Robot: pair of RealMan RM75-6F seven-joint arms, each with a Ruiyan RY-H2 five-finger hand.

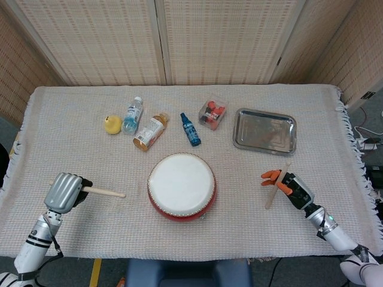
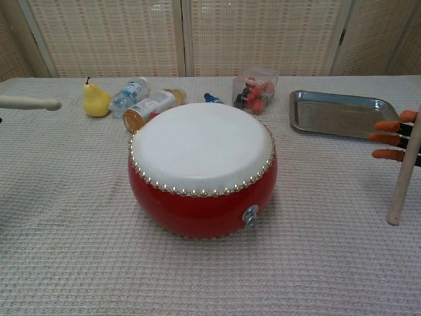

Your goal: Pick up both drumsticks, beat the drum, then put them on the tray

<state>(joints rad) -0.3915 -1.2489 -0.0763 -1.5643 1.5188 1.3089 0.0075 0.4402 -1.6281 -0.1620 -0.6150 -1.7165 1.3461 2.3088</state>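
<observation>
Your left hand (image 1: pixel 61 192) and right hand (image 1: pixel 293 185) each gripped a stick (image 1: pixel 105 192), probably light, stiff, the left near its end, the right nearer its middle.

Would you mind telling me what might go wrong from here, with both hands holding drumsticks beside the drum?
1. The right hand holds its drumstick across its fingers, short of the orange fingertips, with the long end hanging down; a hard beat might loosen it.
2. The left hand and its drumstick sit well to the side of the drum, so a short swing may miss the skin.
3. The tray lies behind the right hand; a wide backswing could clip it.
</observation>
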